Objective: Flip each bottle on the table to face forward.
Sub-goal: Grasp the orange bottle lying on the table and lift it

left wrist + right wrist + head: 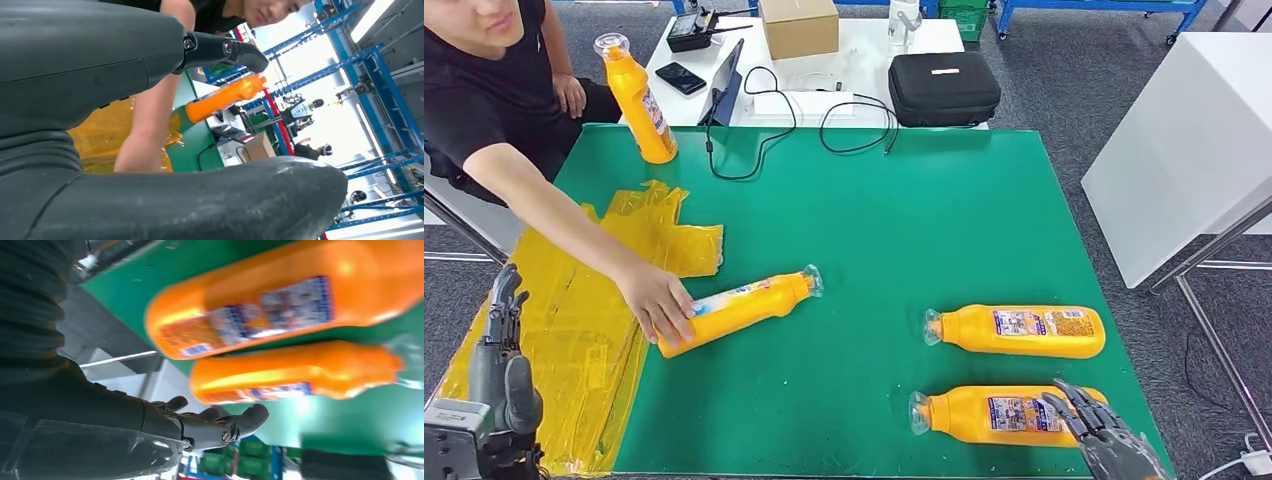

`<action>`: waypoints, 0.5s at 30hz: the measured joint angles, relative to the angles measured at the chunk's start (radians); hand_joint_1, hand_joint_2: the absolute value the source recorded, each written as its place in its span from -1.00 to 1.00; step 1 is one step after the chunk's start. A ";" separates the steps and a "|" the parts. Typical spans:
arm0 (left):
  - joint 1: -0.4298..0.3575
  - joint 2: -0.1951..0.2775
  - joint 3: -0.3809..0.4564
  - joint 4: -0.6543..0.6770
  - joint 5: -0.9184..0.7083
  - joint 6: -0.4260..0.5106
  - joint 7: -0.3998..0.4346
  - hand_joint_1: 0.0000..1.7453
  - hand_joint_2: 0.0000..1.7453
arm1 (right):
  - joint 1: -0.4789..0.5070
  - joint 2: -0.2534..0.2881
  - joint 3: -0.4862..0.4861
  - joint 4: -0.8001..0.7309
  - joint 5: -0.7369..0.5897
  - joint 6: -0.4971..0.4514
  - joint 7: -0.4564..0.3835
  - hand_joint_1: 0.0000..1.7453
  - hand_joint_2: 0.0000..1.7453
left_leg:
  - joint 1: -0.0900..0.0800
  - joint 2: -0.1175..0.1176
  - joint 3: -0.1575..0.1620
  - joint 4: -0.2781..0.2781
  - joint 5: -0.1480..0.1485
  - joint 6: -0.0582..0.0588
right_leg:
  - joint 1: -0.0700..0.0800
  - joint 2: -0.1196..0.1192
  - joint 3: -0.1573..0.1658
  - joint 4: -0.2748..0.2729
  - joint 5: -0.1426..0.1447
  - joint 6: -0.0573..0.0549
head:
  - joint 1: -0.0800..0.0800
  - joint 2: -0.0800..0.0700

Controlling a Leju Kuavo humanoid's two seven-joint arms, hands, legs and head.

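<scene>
Four orange bottles sit on the green table (904, 210): one upright bottle (637, 97) at the far left corner, and three lying down. The nearest bottle (994, 414) and second bottle (1019, 331) lie crosswise at right, caps pointing left; a person's hand (657, 303) holds the angled bottle (742, 307), cap pointing far-right. The right hand (1104, 435) hovers with fingers spread and empty by the nearest bottle; the left hand (499, 365) is empty, fingers extended.

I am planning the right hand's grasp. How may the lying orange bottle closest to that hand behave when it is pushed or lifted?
The nearest bottle lies on its side on the green mat; its rounded body probably rolls if nudged sideways. Its smooth, glossy plastic may slip in the right hand. It looks rigid, likely keeping shape. Its weight cannot be judged.
</scene>
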 joint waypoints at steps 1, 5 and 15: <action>0.000 0.000 0.000 0.000 0.003 0.000 0.000 -1.00 -1.00 | 0.014 -0.013 -0.015 -0.004 -0.011 -0.002 0.004 -1.00 1.00 | 0.000 0.000 0.000 0.000 0.000 0.000 | 0.000 0.000 0.000 0.000 0.000 0.000 | 0.000 0.000; -0.002 0.000 0.000 0.000 0.012 -0.002 0.001 -1.00 -1.00 | 0.036 -0.038 -0.065 -0.006 -0.038 0.012 -0.007 -1.00 1.00 | 0.000 0.001 0.000 0.000 0.000 0.000 | 0.000 0.000 0.000 0.000 0.000 0.000 | 0.000 0.000; -0.015 0.000 -0.008 0.001 0.014 -0.005 0.001 -1.00 -1.00 | 0.007 -0.033 -0.111 0.021 -0.051 0.059 -0.060 -1.00 1.00 | 0.000 0.001 0.001 0.000 0.000 0.000 | 0.000 0.000 0.000 0.000 0.000 0.000 | 0.000 0.000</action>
